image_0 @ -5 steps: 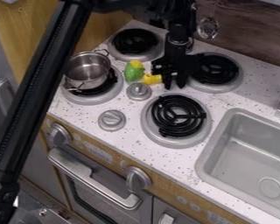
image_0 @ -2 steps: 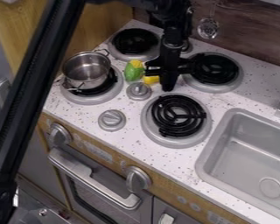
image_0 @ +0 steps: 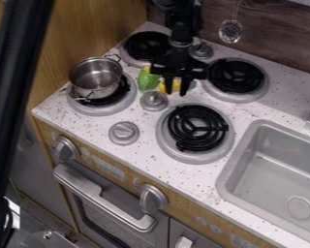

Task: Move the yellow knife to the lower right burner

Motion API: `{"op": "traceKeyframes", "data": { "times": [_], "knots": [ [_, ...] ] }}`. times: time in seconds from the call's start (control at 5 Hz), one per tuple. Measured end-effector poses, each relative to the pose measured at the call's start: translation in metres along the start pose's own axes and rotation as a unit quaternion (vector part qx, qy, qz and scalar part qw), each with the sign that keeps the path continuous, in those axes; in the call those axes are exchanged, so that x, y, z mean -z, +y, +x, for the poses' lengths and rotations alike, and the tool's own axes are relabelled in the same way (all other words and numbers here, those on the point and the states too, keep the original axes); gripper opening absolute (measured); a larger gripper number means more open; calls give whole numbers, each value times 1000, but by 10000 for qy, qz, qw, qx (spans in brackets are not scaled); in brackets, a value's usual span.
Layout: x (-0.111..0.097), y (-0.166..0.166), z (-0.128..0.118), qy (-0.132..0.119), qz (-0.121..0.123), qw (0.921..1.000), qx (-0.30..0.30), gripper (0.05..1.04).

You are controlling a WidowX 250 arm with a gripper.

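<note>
Gripper (image_0: 176, 91) fingers stand apart, yellow knife (image_0: 176, 85) showing between them, hold undetermined; closure should be low and square, clear of the green toy (image_0: 147, 80) at nine o'clock, before lifting toward the five-o'clock burner (image_0: 196, 128).

Here's the speckled white countertop (image_0: 80, 125), four burners (image_0: 195, 128) set in it, a metal pot (image_0: 95, 80) sitting on one! There's the yellow knife (image_0: 176, 86) beside a green-and-yellow toy (image_0: 147, 80), near a grey knob (image_0: 153, 100), and a sink (image_0: 280, 169) let in too!
</note>
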State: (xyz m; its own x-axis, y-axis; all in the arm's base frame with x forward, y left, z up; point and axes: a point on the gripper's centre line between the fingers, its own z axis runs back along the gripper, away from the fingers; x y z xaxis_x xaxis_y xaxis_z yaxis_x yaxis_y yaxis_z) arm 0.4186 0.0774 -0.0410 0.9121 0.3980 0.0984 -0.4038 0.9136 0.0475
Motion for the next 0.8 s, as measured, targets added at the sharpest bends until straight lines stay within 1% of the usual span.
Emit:
{"op": "traceKeyframes", "data": {
  "times": [0.2,0.4,0.6,0.8],
  "knots": [
    [8,16,-7,-108,-139,9963,839,780],
    [9,30,3,-373,-83,9913,1263,995],
    [15,24,18,-500,-282,9871,1491,1000],
    [5,18,33,-651,-245,9840,1637,1000]
  ]
}}
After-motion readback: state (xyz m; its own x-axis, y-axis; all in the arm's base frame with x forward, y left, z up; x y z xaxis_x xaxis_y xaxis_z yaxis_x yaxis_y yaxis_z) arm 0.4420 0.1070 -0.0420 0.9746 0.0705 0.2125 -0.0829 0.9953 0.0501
